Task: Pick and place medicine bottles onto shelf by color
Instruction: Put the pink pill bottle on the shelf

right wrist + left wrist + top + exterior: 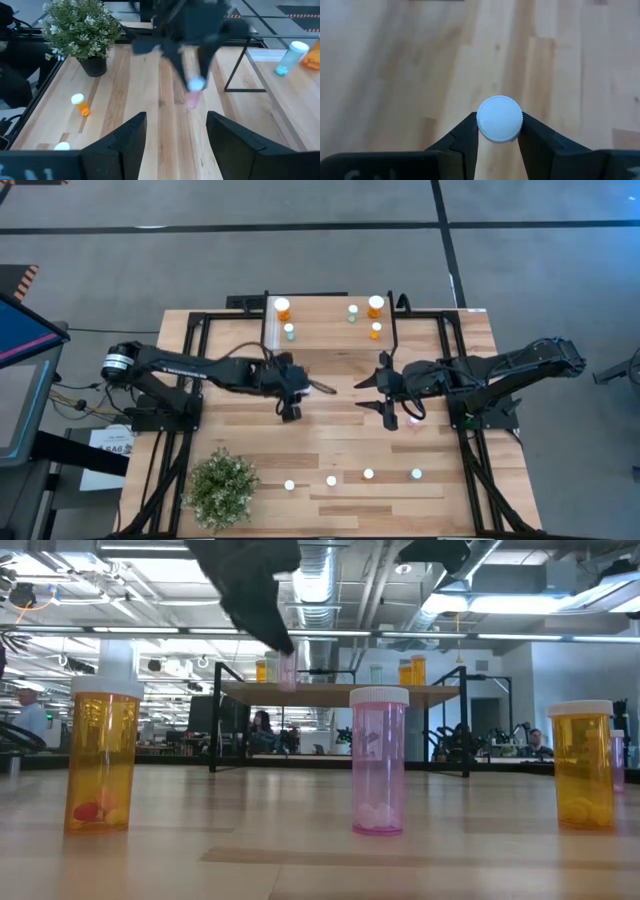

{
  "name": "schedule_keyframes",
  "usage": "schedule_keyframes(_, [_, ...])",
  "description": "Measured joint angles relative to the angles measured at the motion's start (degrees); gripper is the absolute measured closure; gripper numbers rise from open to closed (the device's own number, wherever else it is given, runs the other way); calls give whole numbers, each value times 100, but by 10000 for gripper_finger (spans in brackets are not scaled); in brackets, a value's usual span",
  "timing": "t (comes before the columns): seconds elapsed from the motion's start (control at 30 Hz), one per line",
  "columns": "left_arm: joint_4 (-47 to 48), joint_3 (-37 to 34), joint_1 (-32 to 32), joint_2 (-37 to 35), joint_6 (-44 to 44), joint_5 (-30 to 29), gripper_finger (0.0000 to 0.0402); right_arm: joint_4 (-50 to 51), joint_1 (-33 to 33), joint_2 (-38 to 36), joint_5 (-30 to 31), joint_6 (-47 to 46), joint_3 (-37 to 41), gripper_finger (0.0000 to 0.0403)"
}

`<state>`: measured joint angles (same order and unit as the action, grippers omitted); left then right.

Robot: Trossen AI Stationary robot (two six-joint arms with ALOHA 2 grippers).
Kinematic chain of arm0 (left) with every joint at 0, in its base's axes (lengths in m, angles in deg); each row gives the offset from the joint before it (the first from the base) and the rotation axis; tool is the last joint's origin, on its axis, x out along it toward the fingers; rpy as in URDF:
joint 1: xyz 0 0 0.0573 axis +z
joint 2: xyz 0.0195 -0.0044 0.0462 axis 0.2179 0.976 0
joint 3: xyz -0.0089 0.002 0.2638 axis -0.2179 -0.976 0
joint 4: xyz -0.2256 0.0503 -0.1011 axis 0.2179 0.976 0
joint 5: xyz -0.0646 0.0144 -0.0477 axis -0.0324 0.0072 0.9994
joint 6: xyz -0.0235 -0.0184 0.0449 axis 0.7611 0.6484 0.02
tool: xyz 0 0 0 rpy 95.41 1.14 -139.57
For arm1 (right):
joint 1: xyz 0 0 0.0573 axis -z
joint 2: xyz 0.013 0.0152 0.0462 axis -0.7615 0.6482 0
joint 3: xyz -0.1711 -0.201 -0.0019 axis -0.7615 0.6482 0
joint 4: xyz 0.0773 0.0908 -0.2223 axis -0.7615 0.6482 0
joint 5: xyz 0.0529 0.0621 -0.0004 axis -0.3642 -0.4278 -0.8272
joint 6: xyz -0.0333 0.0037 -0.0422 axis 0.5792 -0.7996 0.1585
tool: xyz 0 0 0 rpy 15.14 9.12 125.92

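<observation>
My left gripper (322, 388) is shut on a pink bottle (287, 671) with a white cap, above the middle of the table; it also shows in the right wrist view (194, 92). My right gripper (368, 395) is open and empty, just right of it, facing it. The shelf (325, 330) stands at the far edge and carries orange bottles (282, 308) and teal bottles (289, 331). Several bottles stand upright in a row near the front edge (368, 474): orange (100, 760), pink (378, 760), orange (582, 765). My left gripper pinches the pink bottle's white cap (499, 119) between its two fingers, one on each side of the cap's rim. The fingers (465, 135) come from above, slanting down. The bottle hangs upright below them, lifted clear of the table.
A green potted plant (220, 488) stands at the near left corner. A pink bottle (412, 420) shows under my right arm. Black frame bars (195, 380) run along both table sides. Bare wood lies between the grippers and the front row.
</observation>
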<state>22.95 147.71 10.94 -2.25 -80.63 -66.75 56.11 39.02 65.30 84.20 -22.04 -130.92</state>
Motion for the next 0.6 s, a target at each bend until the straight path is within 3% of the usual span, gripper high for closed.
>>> schedule_keyframes(0.37, [364,724,943,-1048,-736,-36,297,-23,-22,0,0,50,0,175])
schedule_keyframes(0.6, [880,1525,1624,-1016,-1072,127,296,-78,11,0,0,68,0,175])
